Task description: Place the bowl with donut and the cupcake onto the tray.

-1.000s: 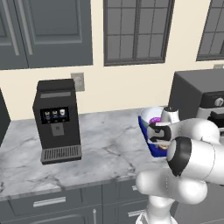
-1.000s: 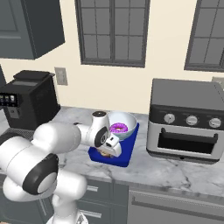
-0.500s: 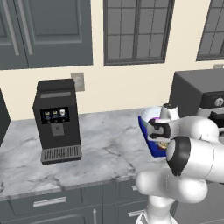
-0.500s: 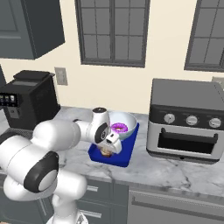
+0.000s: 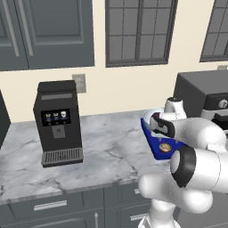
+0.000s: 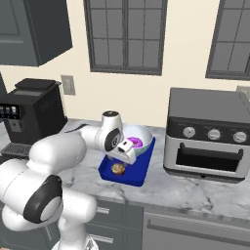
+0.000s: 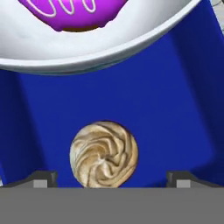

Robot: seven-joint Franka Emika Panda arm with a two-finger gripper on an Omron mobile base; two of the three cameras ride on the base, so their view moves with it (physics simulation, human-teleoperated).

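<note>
The deep-blue tray (image 6: 135,171) lies on the marble counter. In it stands the pale glossy bowl (image 6: 142,135) with the purple-iced donut (image 6: 136,143) inside. The small cupcake (image 6: 117,169) with its tan swirl sits upright on the tray floor in front of the bowl. My gripper (image 6: 123,155) hovers just above the cupcake, open and holding nothing. In the hand view the cupcake (image 7: 104,154) lies between and below the widely spread fingertips (image 7: 41,179), with the bowl's rim (image 7: 100,59) and the donut (image 7: 74,13) above it. From the left base view the gripper (image 5: 162,132) covers most of the tray (image 5: 149,133); the cupcake (image 5: 165,146) peeks out beneath.
A black coffee machine (image 5: 58,120) stands at the counter's left, well away from the tray. A grey toaster oven (image 6: 207,134) stands right beside the tray on its right. Bare marble (image 5: 111,151) stretches between the coffee machine and the tray. Windows and wall are behind.
The hand has eased slightly up off the cupcake, which stays on the tray. Bowl, donut and tray have not moved.
</note>
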